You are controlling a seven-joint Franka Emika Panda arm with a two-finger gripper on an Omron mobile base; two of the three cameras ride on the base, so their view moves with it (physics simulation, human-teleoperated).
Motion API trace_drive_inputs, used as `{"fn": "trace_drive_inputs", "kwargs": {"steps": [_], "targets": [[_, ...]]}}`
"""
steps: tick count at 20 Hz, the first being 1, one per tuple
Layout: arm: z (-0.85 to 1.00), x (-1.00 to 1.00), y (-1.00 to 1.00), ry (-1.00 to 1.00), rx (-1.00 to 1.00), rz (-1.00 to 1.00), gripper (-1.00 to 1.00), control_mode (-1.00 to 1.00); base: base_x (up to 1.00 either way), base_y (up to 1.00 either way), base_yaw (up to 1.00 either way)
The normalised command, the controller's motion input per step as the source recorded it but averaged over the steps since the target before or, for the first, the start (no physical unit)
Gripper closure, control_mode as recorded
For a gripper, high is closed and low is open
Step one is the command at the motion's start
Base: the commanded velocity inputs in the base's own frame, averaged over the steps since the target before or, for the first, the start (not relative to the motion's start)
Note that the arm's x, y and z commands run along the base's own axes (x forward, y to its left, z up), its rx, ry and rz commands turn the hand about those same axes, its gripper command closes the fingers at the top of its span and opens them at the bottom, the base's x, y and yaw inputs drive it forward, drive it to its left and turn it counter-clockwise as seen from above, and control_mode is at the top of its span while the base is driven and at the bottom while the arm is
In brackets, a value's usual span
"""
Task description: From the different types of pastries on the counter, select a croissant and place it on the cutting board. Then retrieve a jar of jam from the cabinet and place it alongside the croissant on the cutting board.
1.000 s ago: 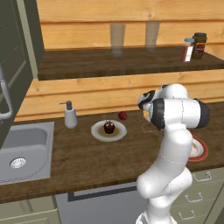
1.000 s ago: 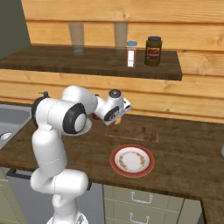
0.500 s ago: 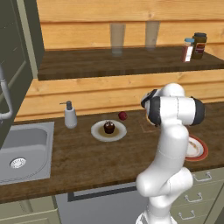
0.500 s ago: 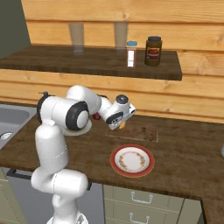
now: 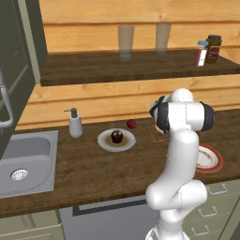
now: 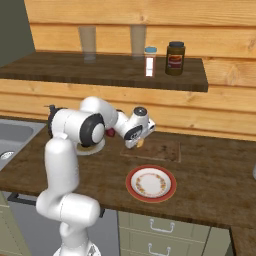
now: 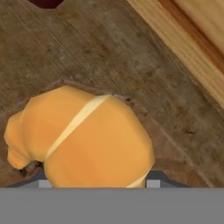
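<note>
gripper (image 7: 96, 181) closed tight on croissant (image 7: 83, 138), above cutting board (image 6: 159, 150) corner

**Room around the cutting board**

The cutting board (image 6: 152, 149) lies near the counter's (image 6: 210, 170) back edge, with the wooden wall close behind it, so the way in is from above or from the front. The claw (image 6: 141, 142), shut on the croissant (image 7: 83, 140), hangs over the board's left end; the rest of the board is bare. A red-rimmed plate (image 6: 150, 183) lies just in front, toward the front edge. Left of the board lie a small dark red fruit (image 5: 131, 124), a plate with a cupcake (image 5: 116, 139) and a soap bottle (image 5: 75, 123). The shelf (image 6: 100, 70) overhangs the back edge.
</note>
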Motion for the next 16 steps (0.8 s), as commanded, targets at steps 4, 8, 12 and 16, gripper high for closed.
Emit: {"fn": "trace_drive_inputs", "kwargs": {"steps": [4, 8, 12, 16], "targets": [[-0.12, 0.42, 0.00, 0.10, 0.00, 0.00, 1.00, -1.00, 0.00, 0.00, 0.00], [-0.13, 0.18, 0.00, 0.10, 0.00, 0.00, -1.00, -1.00, 0.00, 0.00, 0.00], [-0.19, 0.00, -0.01, 0.12, 0.00, 0.00, -1.00, -1.00, 0.00, 0.00, 0.00], [-0.22, 0.00, -0.14, 0.11, 0.00, 0.00, -1.00, -1.00, 0.00, 0.00, 0.00]]}}
